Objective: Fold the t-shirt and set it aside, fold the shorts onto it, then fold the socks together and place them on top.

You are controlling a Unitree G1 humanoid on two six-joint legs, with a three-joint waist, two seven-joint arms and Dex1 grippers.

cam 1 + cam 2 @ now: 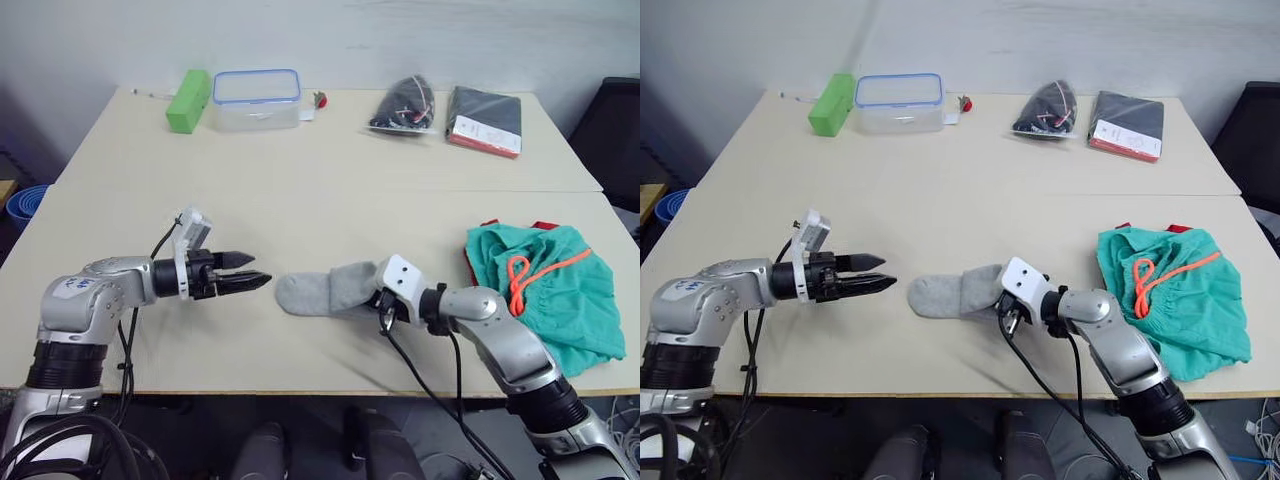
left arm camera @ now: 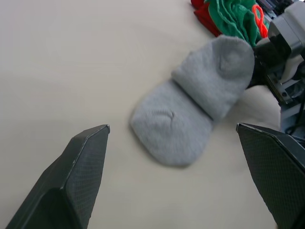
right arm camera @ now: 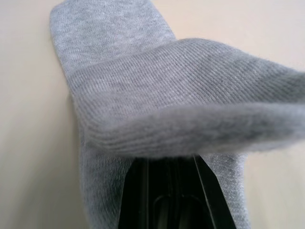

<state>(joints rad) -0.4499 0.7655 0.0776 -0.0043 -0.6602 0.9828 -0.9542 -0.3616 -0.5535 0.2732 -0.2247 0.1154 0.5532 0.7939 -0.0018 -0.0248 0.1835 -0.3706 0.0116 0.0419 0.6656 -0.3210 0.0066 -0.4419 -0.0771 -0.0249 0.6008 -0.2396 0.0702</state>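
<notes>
right gripper (image 1: 378, 300): you're clamped on the near-right end of the socks (image 1: 325, 291). The wrist view shows a grey fold draped over your fingers.
left gripper (image 1: 258, 270): fingers spread, nothing in them. It hovers just beside the toe end of the socks and points at it, a small gap between.
socks, position: front middle of the table (image 1: 300, 200), between your two grippers. The cuff part is folded back over the socks and stops short of the toe, which sticks out toward your left arm.
socks, axis: the long axis runs left-right across the table, rounded toe to your left, folded end in your right gripper.
socks, handling: my read is light, soft knit with no stiffness. They'll flop and drape and won't hold a fold unless pressed. A shallow pinch may catch the top layer alone, so bite through both.
socks, where to grip: I'd take the free toe end with your left gripper, right at the edge, and bring it over toward the cuff.
shorts (image 1: 545, 290): teal heap with orange drawstring (image 1: 525, 275) on top, front right of the table, near your right arm but apart from the socks.
t-shirt (image 1: 545, 226): only a red edge peeks from under the shorts, so that stack looks done.
far edge: green block (image 1: 188, 100), clear lidded box (image 1: 256, 99), dark bagged bundle (image 1: 405, 104) and flat dark packet (image 1: 485, 120), all well apart from the work.
</notes>
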